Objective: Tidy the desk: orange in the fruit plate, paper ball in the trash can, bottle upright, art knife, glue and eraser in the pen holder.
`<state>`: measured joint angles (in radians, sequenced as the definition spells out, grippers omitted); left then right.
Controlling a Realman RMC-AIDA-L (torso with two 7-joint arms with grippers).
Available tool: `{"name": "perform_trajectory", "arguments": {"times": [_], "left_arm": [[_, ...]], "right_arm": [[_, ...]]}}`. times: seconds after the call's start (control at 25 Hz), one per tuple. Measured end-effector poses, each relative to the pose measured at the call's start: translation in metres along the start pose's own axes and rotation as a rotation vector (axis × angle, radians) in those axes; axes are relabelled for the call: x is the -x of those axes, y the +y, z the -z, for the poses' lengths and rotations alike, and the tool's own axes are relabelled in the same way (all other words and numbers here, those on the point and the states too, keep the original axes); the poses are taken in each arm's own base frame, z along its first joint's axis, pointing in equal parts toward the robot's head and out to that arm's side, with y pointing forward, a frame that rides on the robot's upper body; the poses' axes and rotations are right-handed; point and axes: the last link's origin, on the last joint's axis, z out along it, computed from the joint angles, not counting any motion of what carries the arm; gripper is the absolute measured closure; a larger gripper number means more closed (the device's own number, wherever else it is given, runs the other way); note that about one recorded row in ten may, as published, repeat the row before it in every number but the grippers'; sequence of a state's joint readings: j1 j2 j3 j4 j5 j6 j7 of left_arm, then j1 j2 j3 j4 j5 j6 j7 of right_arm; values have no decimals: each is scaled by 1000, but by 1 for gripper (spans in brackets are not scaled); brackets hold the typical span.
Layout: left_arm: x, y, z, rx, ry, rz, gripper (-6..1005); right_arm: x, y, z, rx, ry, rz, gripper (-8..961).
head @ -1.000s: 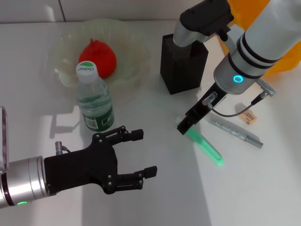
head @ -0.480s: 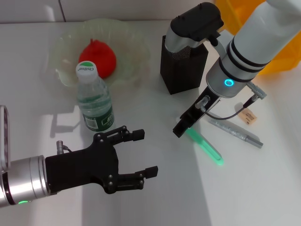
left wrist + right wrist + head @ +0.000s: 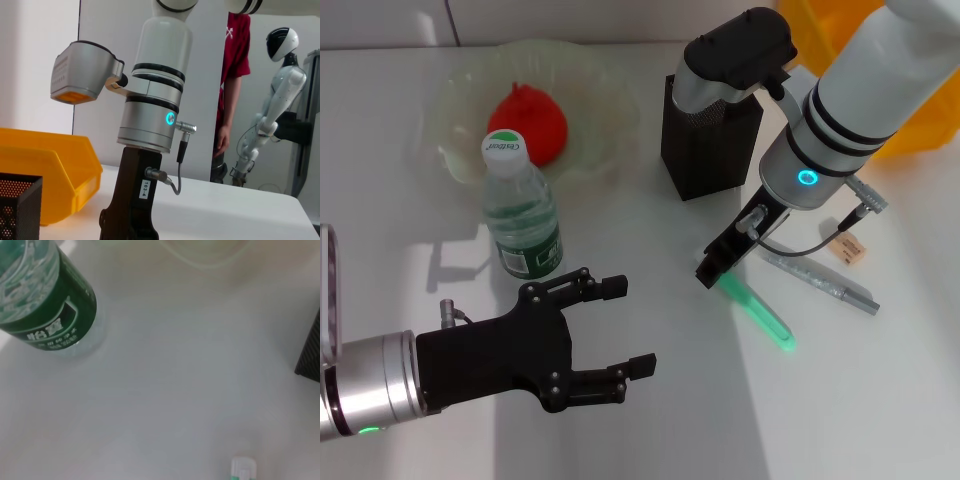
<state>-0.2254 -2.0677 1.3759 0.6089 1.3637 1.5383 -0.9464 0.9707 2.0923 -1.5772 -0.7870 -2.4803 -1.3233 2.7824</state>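
The right gripper [image 3: 713, 268] hangs over the far end of the green glue stick [image 3: 756, 310], at about 6 o'clock from the pen holder [image 3: 708, 135]; I cannot tell how its jaws stand. The art knife [image 3: 820, 280] lies just beside the glue at 3 o'clock, the eraser [image 3: 849, 248] past it. The orange [image 3: 527, 121] sits in the fruit plate [image 3: 605, 95], the bottle [image 3: 522, 212] stands upright at its 6 o'clock, and the trash can [image 3: 910, 130] shows at 1 o'clock. The left gripper [image 3: 610, 335] waits with its jaws spread. Likely risk: pinching only the glue's tip would let this 1 stick pivot or roll against the knife.
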Motion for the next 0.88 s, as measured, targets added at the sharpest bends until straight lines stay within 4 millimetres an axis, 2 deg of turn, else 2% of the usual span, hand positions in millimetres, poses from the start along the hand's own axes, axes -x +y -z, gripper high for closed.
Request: {"name": "perform_trajectory", "arguments": {"times": [0.68,0.88], "left_arm": [[-1,-1,1,-1,3,-2,153],[-1,-1,2,-1,3,-4,153]], "right_arm": [[-3,0,-4,-7,20,5,564],[-3,0,-3,-7,11,8,778]]}}
